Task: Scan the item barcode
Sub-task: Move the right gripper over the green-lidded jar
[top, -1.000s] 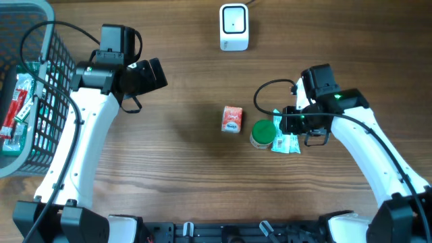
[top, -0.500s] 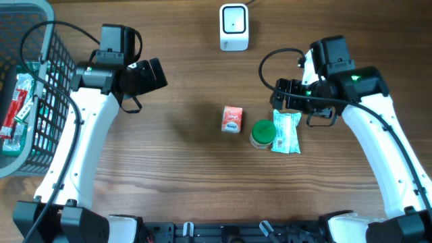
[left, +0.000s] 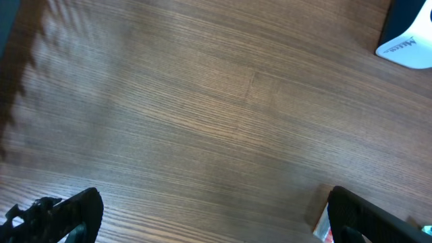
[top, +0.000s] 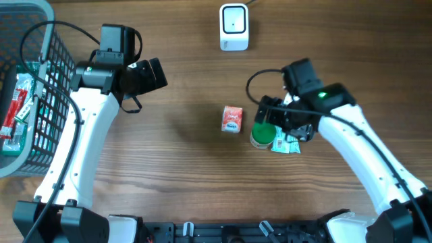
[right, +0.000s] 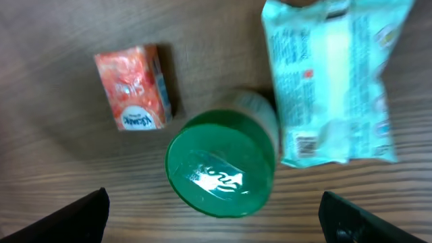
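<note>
Hovering the right gripper (right: 212, 216), wide open, straight above the upright green jar (right: 219, 172) between red box (right: 131, 88) and packet (right: 331, 88); holding the left gripper (left: 212, 219) open, far off.

A green-lidded jar (right: 221, 164) sits between carton (right: 133, 88) and packet (right: 329, 84).

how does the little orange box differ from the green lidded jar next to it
Shape: the orange box is a small rectangular carton; the green-lidded jar is round and looks wider.
Pose: the box lies with a printed face up; the jar stands upright, lid up.
Neighbours: the jar sits right against the pale green pouch; the box lies clear of the pouch.
Both rest on the wooden table.
</note>
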